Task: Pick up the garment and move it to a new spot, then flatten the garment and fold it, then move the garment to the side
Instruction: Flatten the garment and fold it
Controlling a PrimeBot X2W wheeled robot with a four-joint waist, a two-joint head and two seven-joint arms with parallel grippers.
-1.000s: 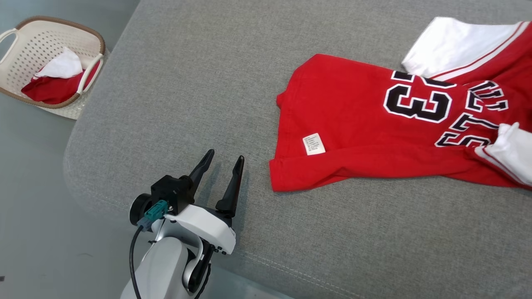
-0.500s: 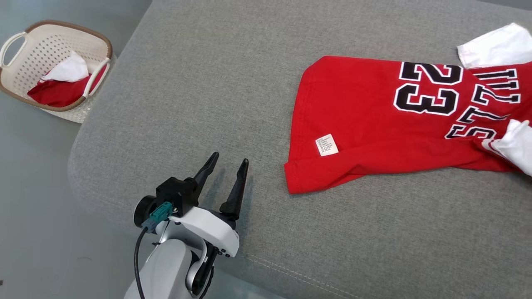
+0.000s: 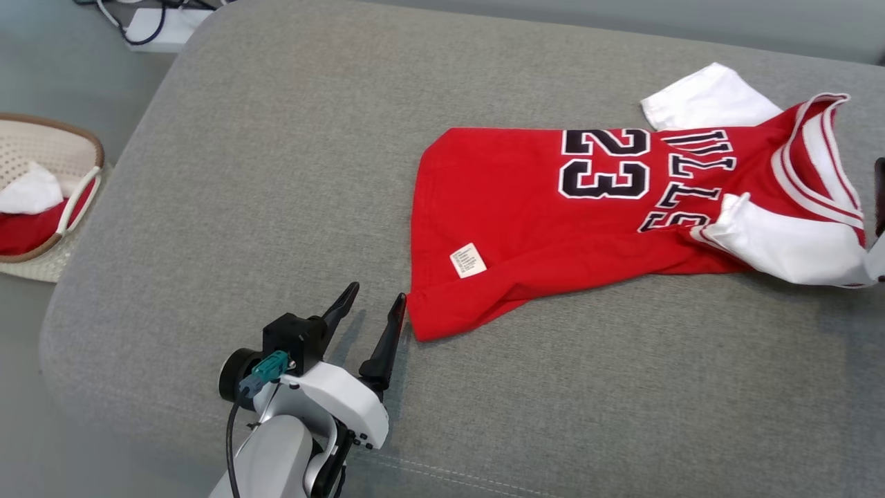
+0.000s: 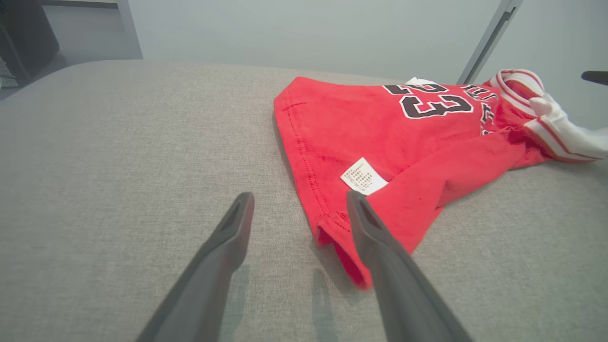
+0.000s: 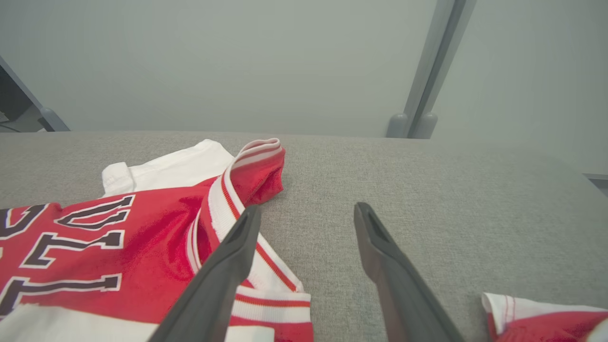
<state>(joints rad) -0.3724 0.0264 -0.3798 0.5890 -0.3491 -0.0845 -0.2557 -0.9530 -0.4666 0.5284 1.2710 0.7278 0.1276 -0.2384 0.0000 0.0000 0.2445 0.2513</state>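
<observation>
garment lies spread on the grey cushion. left gripper: fingers spread apart, empty, just beside the hem corner. right gripper: fingers spread apart, empty, beside the collar

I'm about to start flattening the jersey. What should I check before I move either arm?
1. Left gripper open and holding nothing: ok.
2. Right gripper open, beside the collar: ok.
3. Jersey lying flat: not ok. The near sleeve is folded over the lettering, and the hem is turned up with the label showing.
4. Hem corner close to the left fingertips: ok.
5. Right gripper clear of the cloth: cannot tell.
</observation>
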